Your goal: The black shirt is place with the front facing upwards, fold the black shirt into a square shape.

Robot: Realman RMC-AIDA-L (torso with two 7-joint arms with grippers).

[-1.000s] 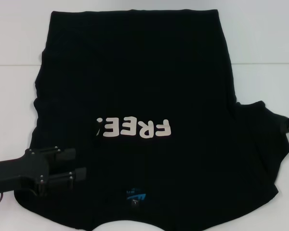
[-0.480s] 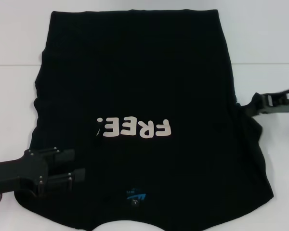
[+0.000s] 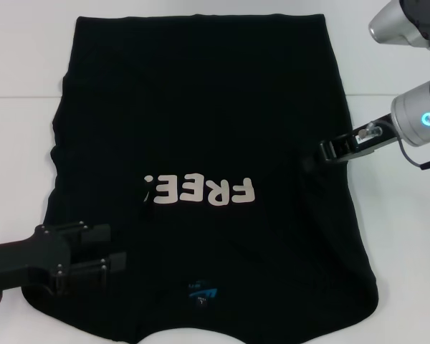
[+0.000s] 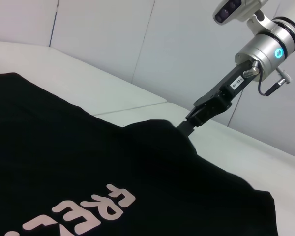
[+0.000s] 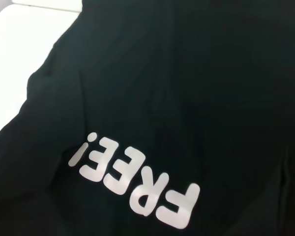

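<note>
The black shirt (image 3: 201, 107) lies flat on the white table (image 3: 21, 57), front up, with the pale "FREE!" lettering (image 3: 201, 190) across its middle and the blue neck label (image 3: 201, 292) near the front edge. My right gripper (image 3: 309, 155) is shut on the shirt's right sleeve and holds it lifted over the right side of the body; the left wrist view shows the gripper (image 4: 183, 127) pinching a raised fold. My left gripper (image 3: 118, 246) is open, low over the shirt's near left shoulder. The right wrist view shows the shirt (image 5: 187, 73) and some white table.
White table surface (image 3: 394, 236) shows on both sides of the shirt and beyond its far hem. A pale wall (image 4: 113, 44) stands behind the table in the left wrist view.
My right gripper has moved left from the table's right edge, dragging the right sleeve inward over the shirt body. The shirt's right outline is now straighter. The left arm has not moved.
</note>
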